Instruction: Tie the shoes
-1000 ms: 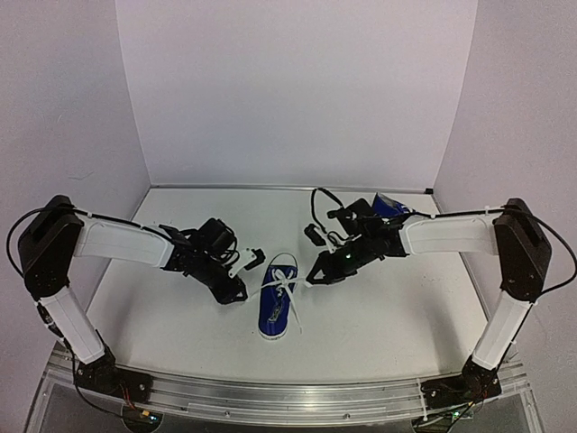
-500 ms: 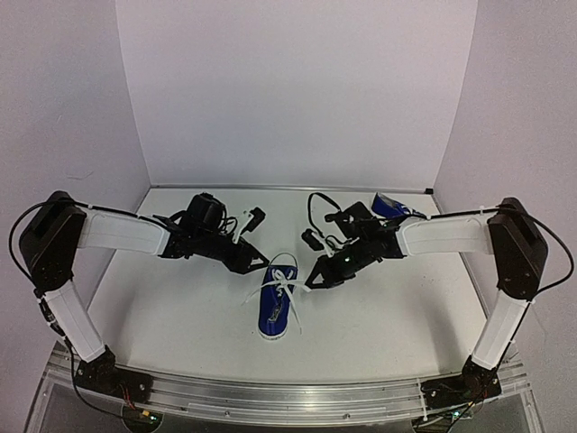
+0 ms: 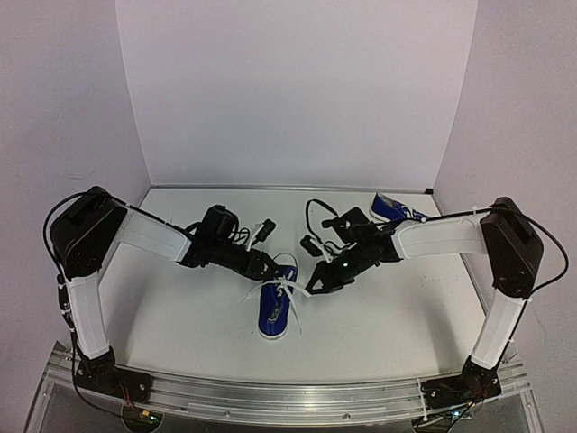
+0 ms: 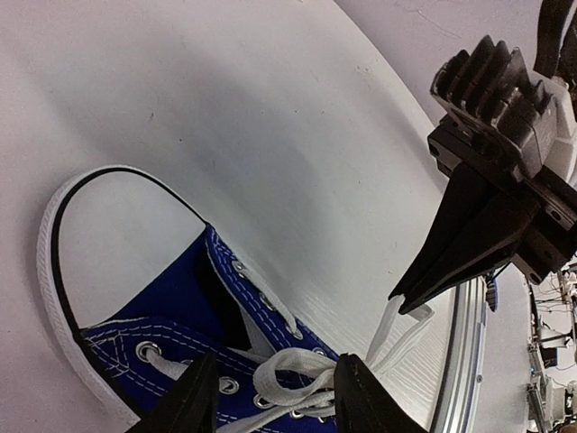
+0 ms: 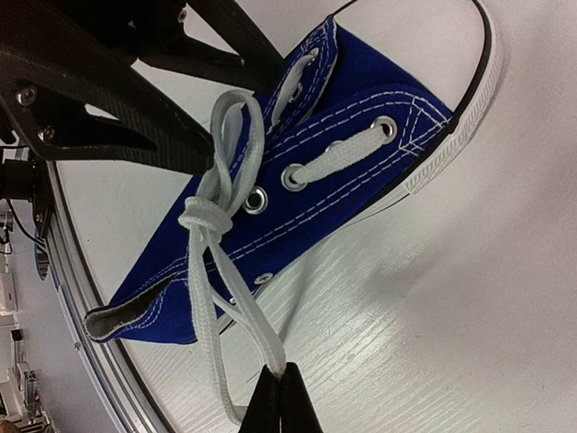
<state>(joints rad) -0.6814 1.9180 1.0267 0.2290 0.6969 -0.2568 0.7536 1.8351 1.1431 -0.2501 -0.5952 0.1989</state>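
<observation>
Near sneaker [image 3: 270, 317]: the blue canvas low-top lies at mid-table [image 3: 180, 316] between both arms, with its toe away from you.

Far sneaker [image 3: 389, 207]: its mate sits at the back right of the table, well apart and not in play.

Knot [image 5: 203, 216]: a bow with loops sits over the upper eyelets, not yet pulled tight.

Bow loop [image 5: 261, 343]: a doubled white strand runs from the knot off the shoe's side to the right arm.

Right gripper [image 5: 279, 392]: the jaws are closed tight on that bow loop, just beside the sole.

Left gripper [image 4: 275, 365]: the jaws stand partly apart, straddling the crossed laces over the tongue and pinching nothing that you can see.

Stage (judged): the first shoe's bow is formed but still needs pulling tight and the second has not been started.

Handling (judged): the flat cotton lace is limp and light and will slide through a loose pinch. The shoe is light enough to drag if you pull sideways.

Where to hold (judged): take the free bow loop close to the knot, pinch it flat across its width, and pull against the right arm's loop.
</observation>
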